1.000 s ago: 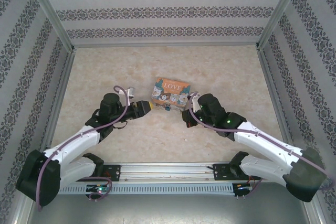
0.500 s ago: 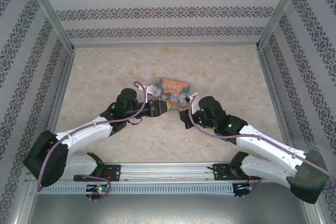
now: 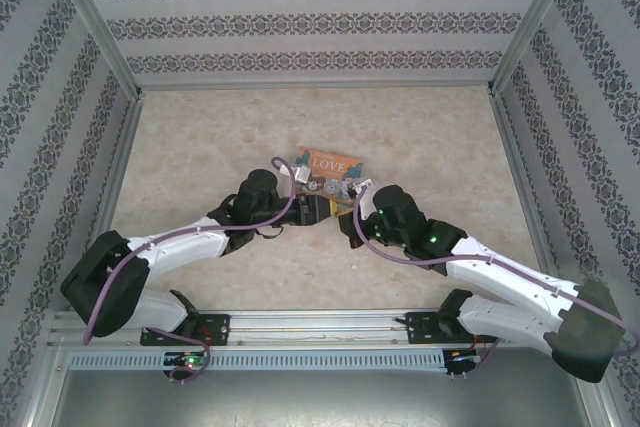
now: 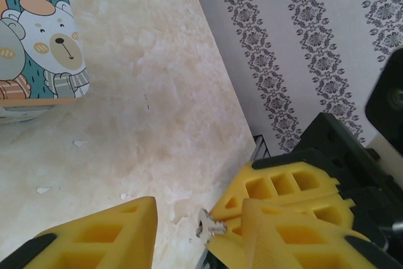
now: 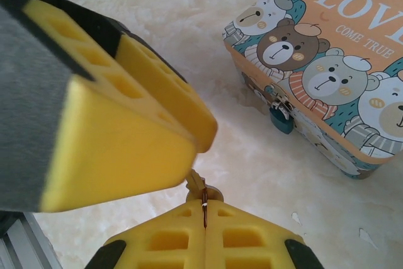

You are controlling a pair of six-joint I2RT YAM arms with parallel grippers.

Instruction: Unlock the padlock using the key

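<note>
Tiny teal-blue padlock [image 5: 281,120] with silvery shackle; slim pale silvery metal key [image 4: 206,225]. Rectangular tin box [image 5: 327,42] in orange, teal and cream, printed with cartoon bears. Yellow, grid-celled finger pads [image 4: 107,234]. Cream marbled table [image 4: 145,92]; white walls [image 3: 320,22] striped with grey damask.

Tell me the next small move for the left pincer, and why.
Probably close the left pincer onto the key. Its fingers straddle the key's exposed end with a gap between them, while the right pincer is shut on the other end. The padlock hangs untouched on the front of the tin.
</note>
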